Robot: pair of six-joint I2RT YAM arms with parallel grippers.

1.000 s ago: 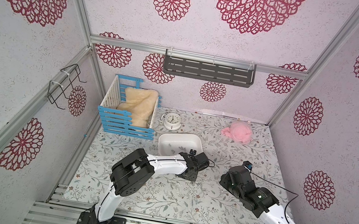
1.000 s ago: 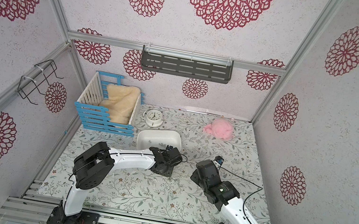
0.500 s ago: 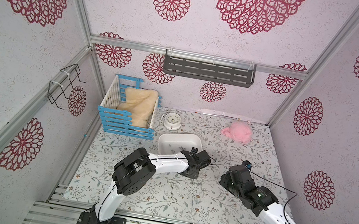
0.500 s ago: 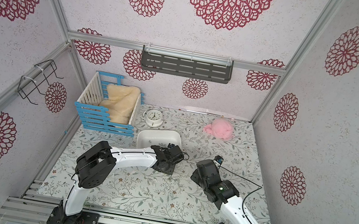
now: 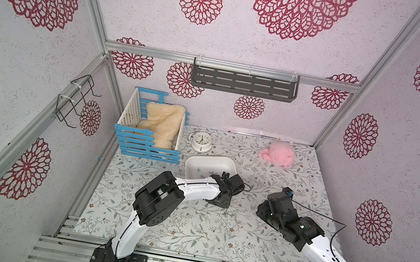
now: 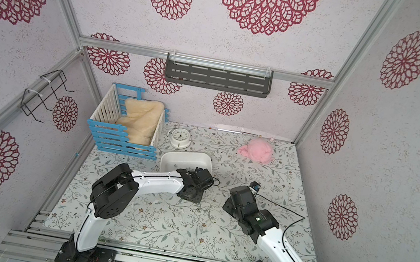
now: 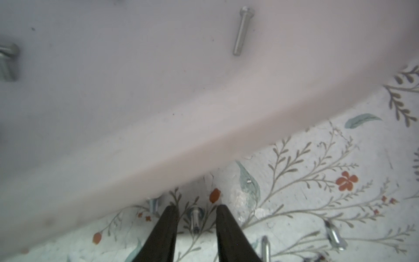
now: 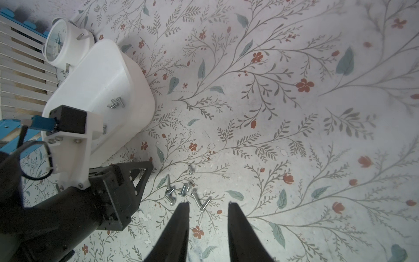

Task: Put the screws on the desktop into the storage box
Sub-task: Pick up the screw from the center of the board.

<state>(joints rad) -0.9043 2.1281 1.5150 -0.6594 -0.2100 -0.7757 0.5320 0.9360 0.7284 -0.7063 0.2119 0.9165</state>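
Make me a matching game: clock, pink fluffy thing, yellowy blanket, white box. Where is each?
1 round white clock
2 fluffy pink cloth
3 cream fleece blanket
4 shallow white plastic box

A inside the blue-and-white slatted crate
B holding silver metal screws
C far right on the flowery desktop
D beside the crate, behind the box

Pairs: 1-D, 2-C, 3-A, 4-B
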